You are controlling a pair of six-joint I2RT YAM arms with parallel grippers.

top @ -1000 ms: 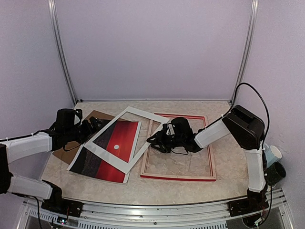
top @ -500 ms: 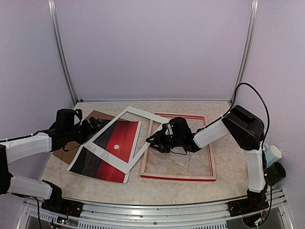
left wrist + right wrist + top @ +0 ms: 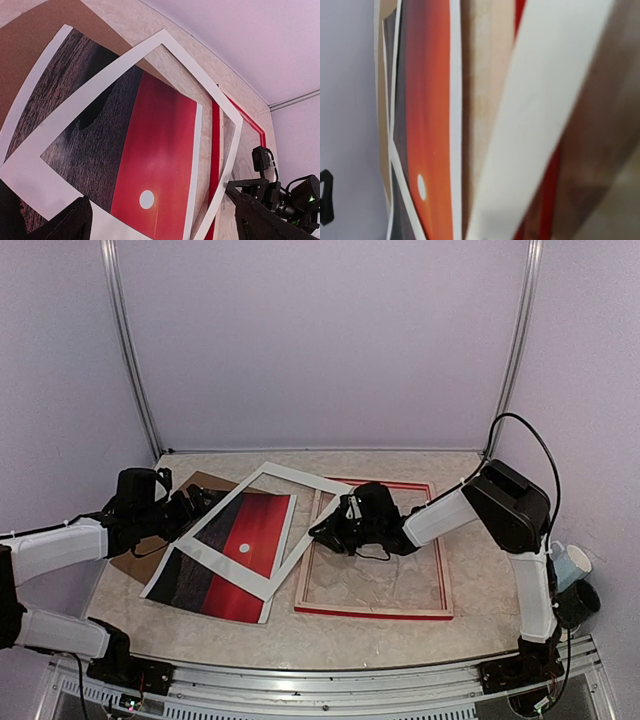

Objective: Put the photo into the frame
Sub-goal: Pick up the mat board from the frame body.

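The photo (image 3: 245,550) is not in the frame (image 3: 372,612) yet. It lies face up on the left half of the tabletop (image 3: 480,570), red sky and little white sun showing, partly over a brown board (image 3: 200,483). A white border (image 3: 308,482) lies askew on top of it, which I take to be the thing in the way: its right corner reaches over the left rail of the frame, so neither the photo nor the opening is free.

The frame lies flat to the right of the photo, empty, with bare tabletop showing through it.

The right tool (image 3: 322,530) is down low at that overlapping corner of the border, right over the frame's left rail. Its own camera sees a blurred white strip running close past the lens, and I cannot tell whether it is clenched on the border or only nosing at it. My guess is that it means to drag the border off.

The left tool (image 3: 197,503) hangs spread wide and holding nothing, beside the far left edge of the border, probably ready to steady the photo
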